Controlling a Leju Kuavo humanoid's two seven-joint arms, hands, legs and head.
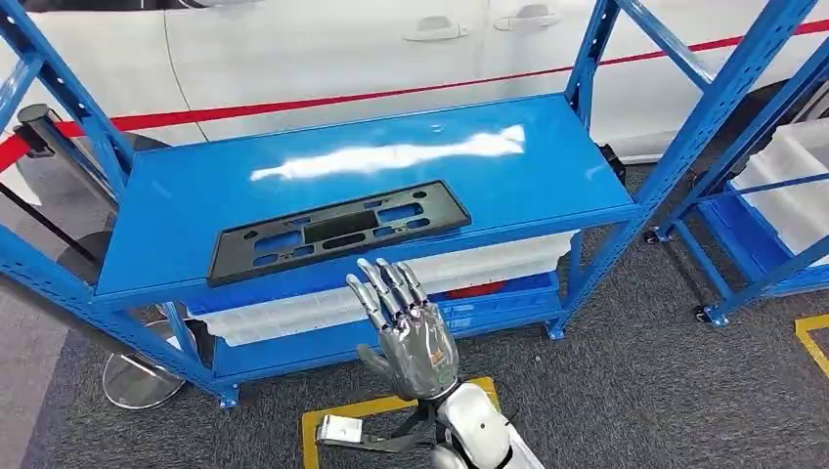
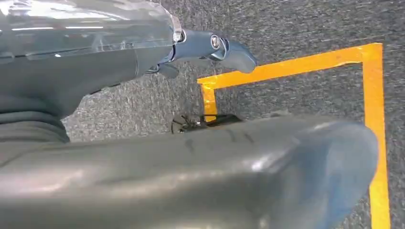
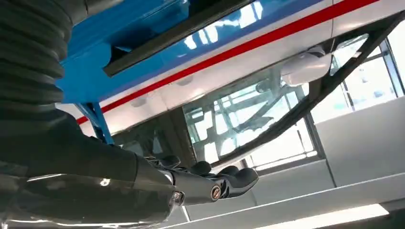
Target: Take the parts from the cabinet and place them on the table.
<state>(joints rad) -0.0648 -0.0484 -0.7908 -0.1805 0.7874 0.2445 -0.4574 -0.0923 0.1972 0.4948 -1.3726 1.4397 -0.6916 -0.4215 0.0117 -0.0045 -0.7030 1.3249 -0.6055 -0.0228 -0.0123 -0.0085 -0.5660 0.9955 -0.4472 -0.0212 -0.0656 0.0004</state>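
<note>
A flat black plastic part (image 1: 337, 233) with several cut-outs lies on the top shelf (image 1: 508, 171) of the blue cabinet, close to the front edge. My right hand (image 1: 411, 332) is raised just in front of and below that edge, fingers spread and holding nothing, a short way from the part. The right wrist view looks up past its dark fingers (image 3: 224, 180) at the part's edge (image 3: 181, 33) on the shelf. My left hand (image 2: 224, 47) hangs over the grey carpet, its fingers straight and nothing in it.
White bins (image 1: 293, 311) fill the cabinet's lower shelf. A second blue rack with a white bin (image 1: 797, 186) stands to the right. A white car (image 1: 342, 49) is behind the cabinet. A stanchion base (image 1: 142, 381) sits at the left, and yellow tape (image 1: 391, 405) marks the floor.
</note>
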